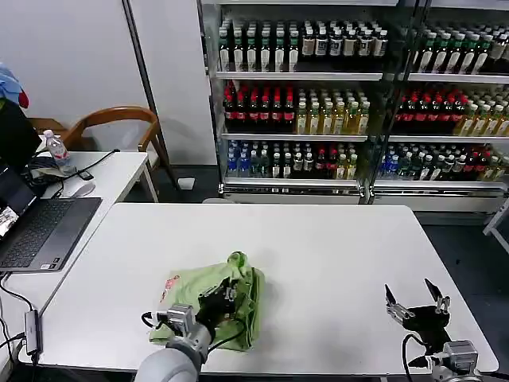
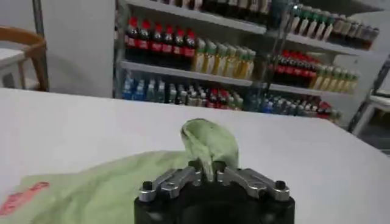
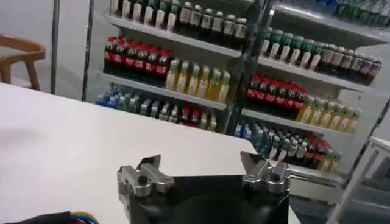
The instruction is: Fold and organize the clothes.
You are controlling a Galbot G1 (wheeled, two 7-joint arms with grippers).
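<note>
The light green shirt (image 1: 208, 302) lies bunched near the front left of the white table (image 1: 318, 255), a bit of its red print (image 1: 169, 285) showing at its left edge. My left gripper (image 1: 227, 291) is over the shirt's right part, shut on a fold of green cloth (image 2: 208, 146) that rises in a hump just beyond the jaws. The red print (image 2: 23, 196) also shows in the left wrist view. My right gripper (image 1: 417, 301) hangs open above the table's front right corner, nothing between its fingers (image 3: 149, 172).
A second table at the left carries a laptop (image 1: 36, 227), a water bottle (image 1: 56, 150) and cables. A wooden chair (image 1: 111, 123) stands behind it. Shelves of drink bottles (image 1: 318, 103) fill the back wall. The table's middle and right are bare.
</note>
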